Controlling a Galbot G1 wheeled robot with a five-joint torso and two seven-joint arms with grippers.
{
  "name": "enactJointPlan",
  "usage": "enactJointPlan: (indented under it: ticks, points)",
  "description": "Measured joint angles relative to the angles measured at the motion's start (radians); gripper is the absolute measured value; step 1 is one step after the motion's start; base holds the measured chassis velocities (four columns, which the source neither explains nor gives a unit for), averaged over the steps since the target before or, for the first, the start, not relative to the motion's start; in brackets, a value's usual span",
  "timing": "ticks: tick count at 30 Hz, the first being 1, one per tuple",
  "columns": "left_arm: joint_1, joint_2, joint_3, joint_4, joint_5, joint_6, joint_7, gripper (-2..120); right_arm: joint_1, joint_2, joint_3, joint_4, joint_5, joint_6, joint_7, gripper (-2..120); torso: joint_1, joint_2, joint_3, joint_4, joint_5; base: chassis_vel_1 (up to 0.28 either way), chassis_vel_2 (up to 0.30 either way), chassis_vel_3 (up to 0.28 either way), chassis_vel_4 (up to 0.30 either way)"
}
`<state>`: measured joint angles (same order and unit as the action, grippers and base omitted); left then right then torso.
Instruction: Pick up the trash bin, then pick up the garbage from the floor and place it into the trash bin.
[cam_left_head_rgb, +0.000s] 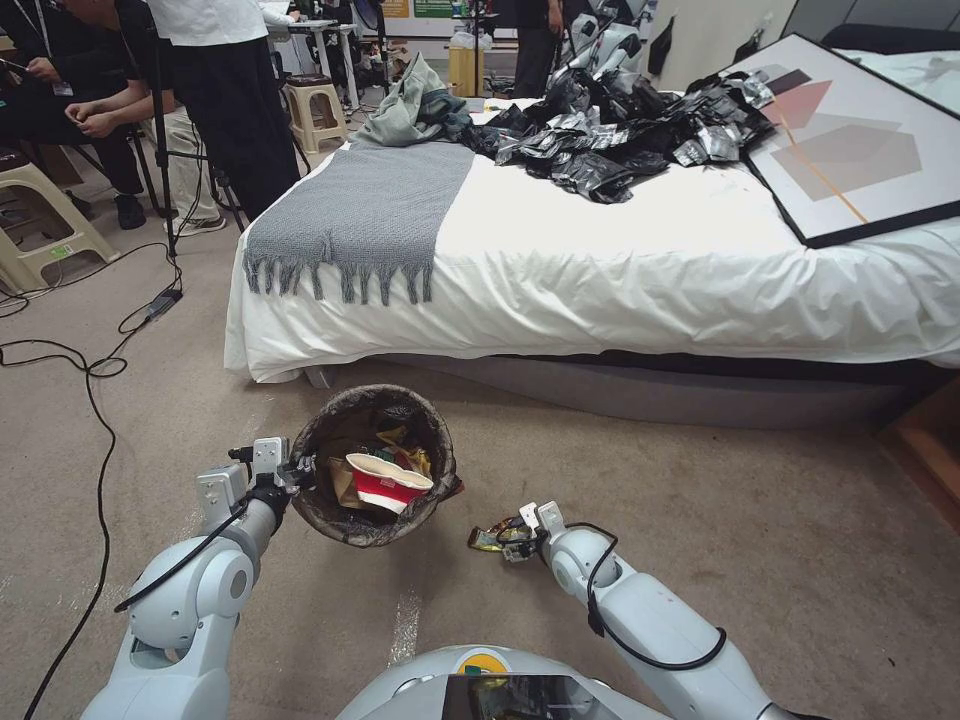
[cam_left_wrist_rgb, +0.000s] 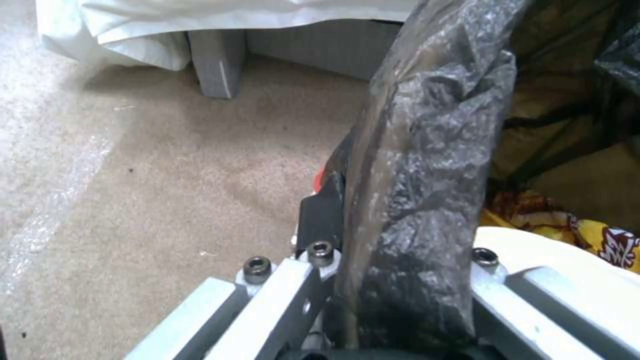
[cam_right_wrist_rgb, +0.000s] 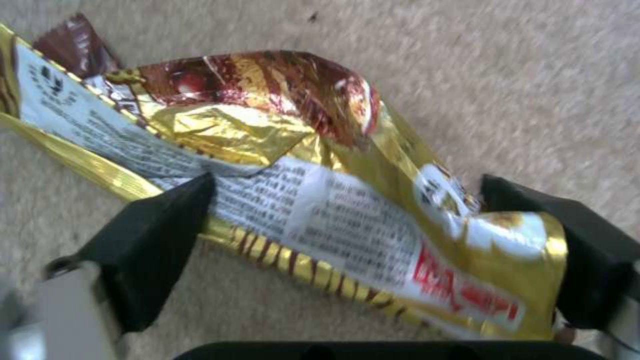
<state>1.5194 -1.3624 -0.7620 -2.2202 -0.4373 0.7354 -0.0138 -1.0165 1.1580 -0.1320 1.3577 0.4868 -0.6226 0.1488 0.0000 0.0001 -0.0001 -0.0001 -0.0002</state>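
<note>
Left gripper (cam_left_head_rgb: 296, 472) is clamped on the bin (cam_left_head_rgb: 375, 465) rim, bin held beside the bed (cam_left_head_rgb: 600, 260). Right gripper (cam_right_wrist_rgb: 347, 250) – jaws spread astride the wrapper (cam_right_wrist_rgb: 313, 200) on the carpet – is best closed squarely (foil slips) before lifting.

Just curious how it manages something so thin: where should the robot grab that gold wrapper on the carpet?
Across its narrow middle, from above: the wrapper lies flat and long, and the open right gripper already straddles its nearer half.
</note>
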Motion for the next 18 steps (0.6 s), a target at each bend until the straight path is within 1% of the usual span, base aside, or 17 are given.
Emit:
enactJointPlan:
  ticks: [1,2,5,6,9,10,12,13,14,15,16,17,18]
  points:
    - [0.0,-0.001,0.0,0.0,0.0,0.0,0.0,0,0.0,-0.002,0.003,0.0,0.0,0.003,-0.001,88,0.0,0.0,0.0,0.0,0.0,0.0,0.0,0.0,0.0]
    - [0.0,-0.001,0.0,0.0,0.0,0.0,0.0,0,0.0,-0.002,0.003,0.0,0.0,0.003,-0.001,88,0.0,0.0,0.0,0.0,0.0,0.0,0.0,0.0,0.0]
    - [-0.002,-0.003,0.001,0.001,0.0,0.0,0.0,0,-0.002,-0.005,0.01,0.002,0.0,0.006,-0.004,78,0.0,0.0,0.0,0.0,-0.0001,0.0,0.0,0.0,0.0]
    - [-0.002,-0.003,0.001,0.001,0.0,0.0,0.0,0,-0.002,-0.005,0.01,0.002,0.0,0.006,-0.004,78,0.0,0.0,0.0,0.0,-0.0001,0.0,0.0,0.0,0.0]
    - [-0.002,-0.003,0.001,0.002,0.0,0.0,0.0,0,-0.007,0.002,0.014,0.001,-0.005,0.014,-0.004,68,0.0,0.0,0.0,-0.0001,-0.0001,0.0,0.0,0.0,0.0]
    - [-0.002,-0.003,0.001,0.002,0.0,0.0,0.0,0,-0.007,0.002,0.014,0.001,-0.005,0.014,-0.004,68,0.0,0.0,0.0,-0.0001,-0.0001,0.0,0.0,0.0,0.0]
    - [-0.001,-0.001,-0.002,0.0,-0.001,0.0,0.0,0,-0.012,0.004,0.018,0.009,-0.005,0.015,-0.001,59,0.0,0.0,0.0,0.0002,0.0002,0.0,0.0,0.0,0.0]
    - [-0.001,-0.001,-0.002,0.0,-0.001,0.0,0.0,0,-0.012,0.004,0.018,0.009,-0.005,0.015,-0.001,59,0.0,0.0,0.0,0.0002,0.0002,0.0,0.0,0.0,0.0]
    - [-0.001,-0.001,-0.004,-0.001,-0.002,0.0,0.0,0,-0.016,0.003,0.021,0.017,-0.005,0.015,0.001,55,0.0,0.0,0.0,0.0004,0.0004,0.0,0.0,0.0,0.0]
    - [-0.001,-0.001,-0.005,-0.001,-0.002,0.0,0.0,0,-0.02,0.002,0.026,0.023,-0.005,0.015,0.003,49,0.0,0.0,0.0,0.0003,0.0003,0.0,0.0,0.0,0.0]
    - [-0.001,-0.001,-0.005,-0.001,-0.002,0.0,0.0,0,-0.02,0.002,0.026,0.023,-0.005,0.015,0.003,49,0.0,0.0,0.0,0.0003,0.0003,0.0,0.0,0.0,0.0]
    - [-0.001,-0.001,-0.005,-0.001,-0.002,0.0,0.0,0,-0.024,0.001,0.031,0.029,-0.005,0.017,0.005,45,0.0,0.0,0.0,0.0003,0.0003,0.0,0.0,0.0,0.0]
    - [-0.002,-0.001,-0.005,-0.001,-0.002,0.0,0.0,0,-0.029,0.001,0.038,0.036,-0.005,0.02,0.006,39,0.0,0.0,0.0,0.0001,0.0004,0.0,0.0,0.0,0.0]
